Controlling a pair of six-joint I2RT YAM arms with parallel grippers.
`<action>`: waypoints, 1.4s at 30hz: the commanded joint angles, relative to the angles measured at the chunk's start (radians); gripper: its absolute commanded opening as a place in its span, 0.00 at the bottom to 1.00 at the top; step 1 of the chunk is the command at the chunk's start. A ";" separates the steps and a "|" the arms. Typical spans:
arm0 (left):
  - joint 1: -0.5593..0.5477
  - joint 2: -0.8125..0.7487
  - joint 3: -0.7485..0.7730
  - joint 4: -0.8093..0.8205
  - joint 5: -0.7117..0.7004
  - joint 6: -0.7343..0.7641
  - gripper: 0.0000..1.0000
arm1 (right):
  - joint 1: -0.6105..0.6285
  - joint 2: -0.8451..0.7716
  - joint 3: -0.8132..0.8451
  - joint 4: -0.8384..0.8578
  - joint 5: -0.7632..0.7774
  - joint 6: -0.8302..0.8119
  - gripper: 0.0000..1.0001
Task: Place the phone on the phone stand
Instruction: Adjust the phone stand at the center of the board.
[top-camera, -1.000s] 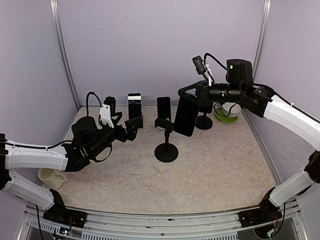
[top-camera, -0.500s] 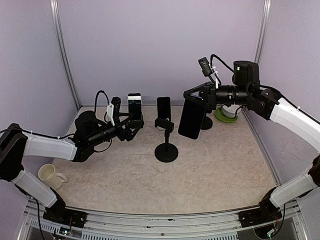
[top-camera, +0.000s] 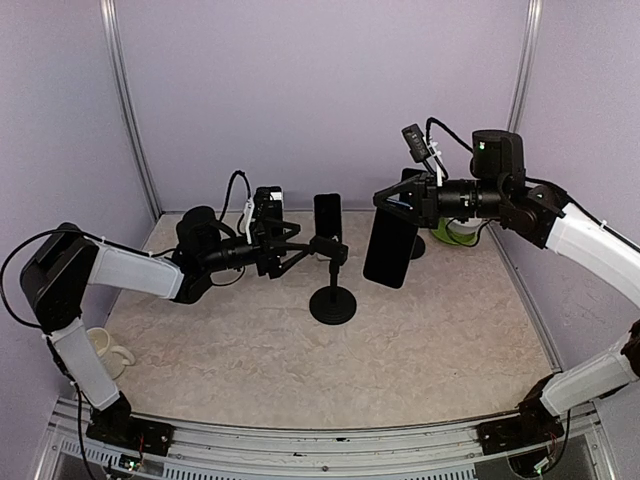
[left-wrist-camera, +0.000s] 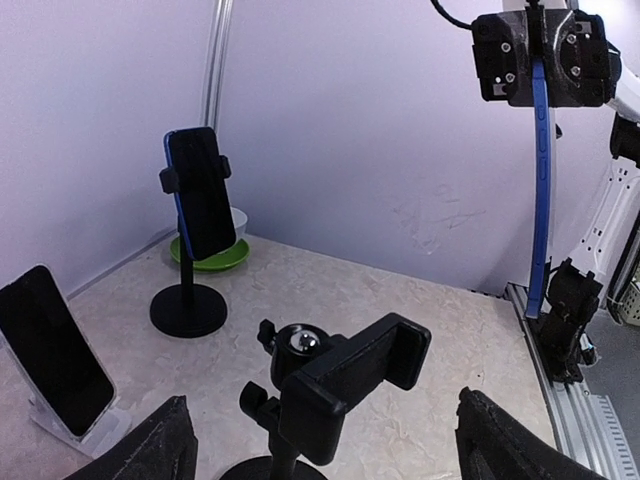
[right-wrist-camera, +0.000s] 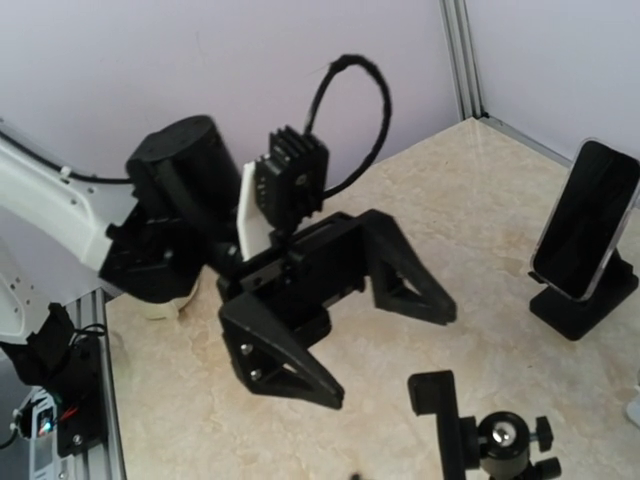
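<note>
My right gripper (top-camera: 402, 203) clamps the phone (top-camera: 390, 250) upright; the stand (top-camera: 332, 290) sits just ahead of my wide-open left gripper (top-camera: 303, 250).

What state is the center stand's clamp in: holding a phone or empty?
Empty. The phone stand shows a bare clamp in the left wrist view; the phone hangs in the right gripper, off to the side.

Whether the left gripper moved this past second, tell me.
Yes. The left gripper moved right, toward the empty phone stand, which stayed put.
</note>
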 joint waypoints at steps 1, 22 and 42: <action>0.009 0.053 0.080 -0.002 0.133 0.021 0.86 | -0.007 -0.045 -0.004 0.040 -0.004 0.014 0.00; -0.014 0.096 0.133 -0.021 0.269 -0.062 0.72 | -0.009 -0.036 -0.001 0.041 0.014 0.005 0.00; -0.072 0.021 0.118 -0.248 -0.041 0.045 0.71 | -0.008 0.007 0.016 0.059 -0.017 0.003 0.00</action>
